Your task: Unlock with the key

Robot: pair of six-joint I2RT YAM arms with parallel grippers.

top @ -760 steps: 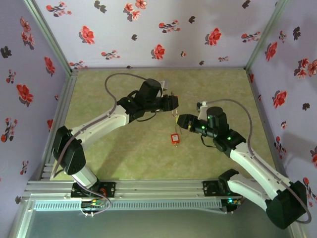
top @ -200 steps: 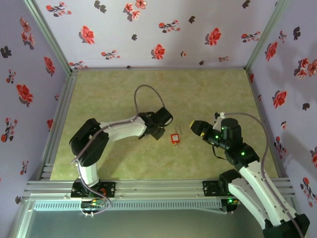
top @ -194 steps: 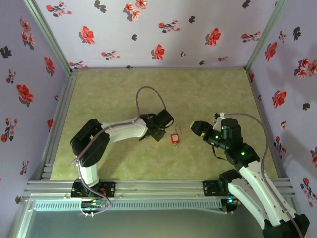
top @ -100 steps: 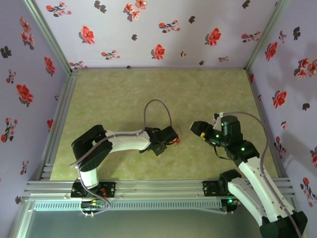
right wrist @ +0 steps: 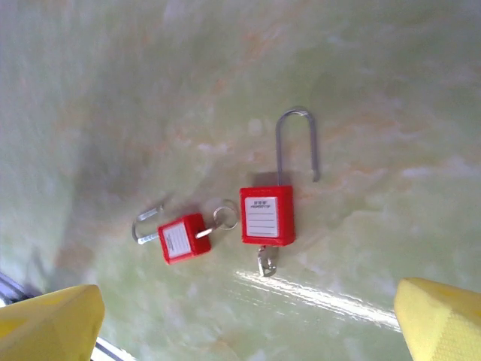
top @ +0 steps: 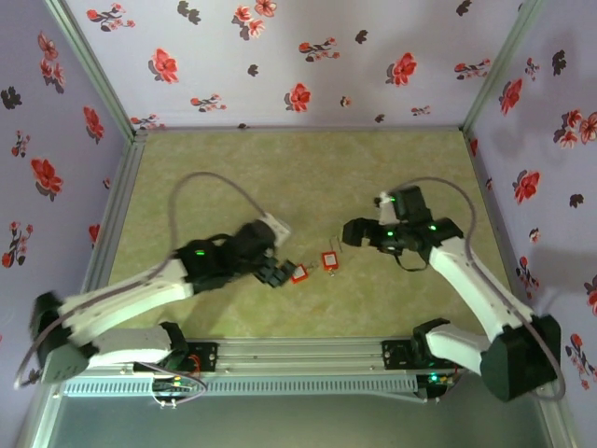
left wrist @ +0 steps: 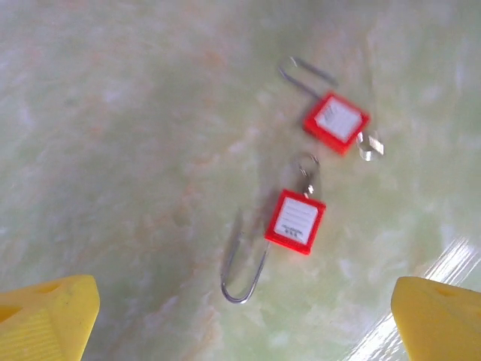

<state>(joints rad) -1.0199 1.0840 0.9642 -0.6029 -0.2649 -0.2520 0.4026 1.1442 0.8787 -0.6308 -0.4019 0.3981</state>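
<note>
Centre of table (top: 215,168), top view: right lock (top: 328,260) w/ key (right wrist: 265,262) in, shackle (right wrist: 297,143) sprung; left lock (top: 298,273) just beside. L gripper (left wrist: 240,323), R gripper (right wrist: 244,323) both wide, empty. Unlock prob. done; next: R arm down to locks, close gripper.

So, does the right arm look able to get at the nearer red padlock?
Probably yes. The right tool hovers open beside the nearer padlock, which lies free on the table with nothing over it.

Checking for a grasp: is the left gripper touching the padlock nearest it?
Apart. In the left wrist view the yellow fingers of the left gripper sit at the bottom corners, with table showing between them and the padlock.
</note>
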